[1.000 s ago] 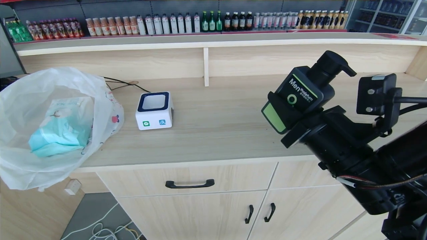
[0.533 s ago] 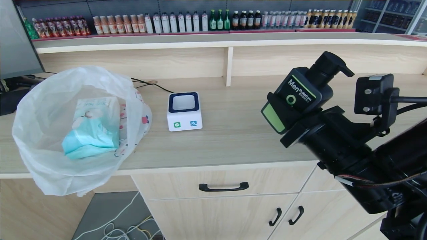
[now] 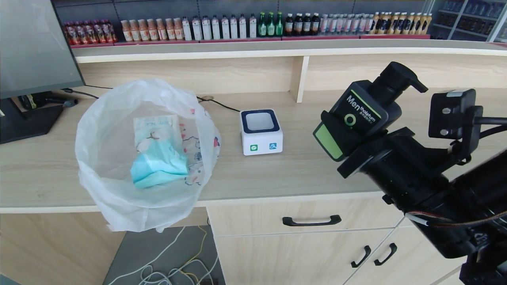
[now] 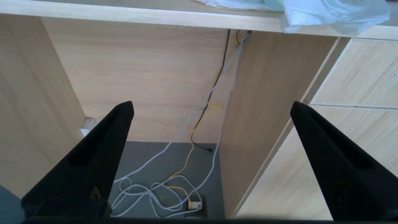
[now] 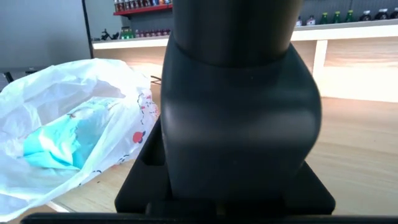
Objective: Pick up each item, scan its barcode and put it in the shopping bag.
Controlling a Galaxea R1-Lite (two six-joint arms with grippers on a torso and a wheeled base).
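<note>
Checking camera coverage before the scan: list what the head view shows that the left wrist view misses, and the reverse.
Head view only: the barcode scanner, the monitor, and the black pump bottle clamped in the right gripper. Left wrist view only: the left gripper, open, at counter height. Both: the shopping bag, the cables on the floor and the cabinet front.

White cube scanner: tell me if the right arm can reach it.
Probably yes: nothing stands on the wooden counter between the white cube scanner and the black pump bottle in the right gripper.
</note>
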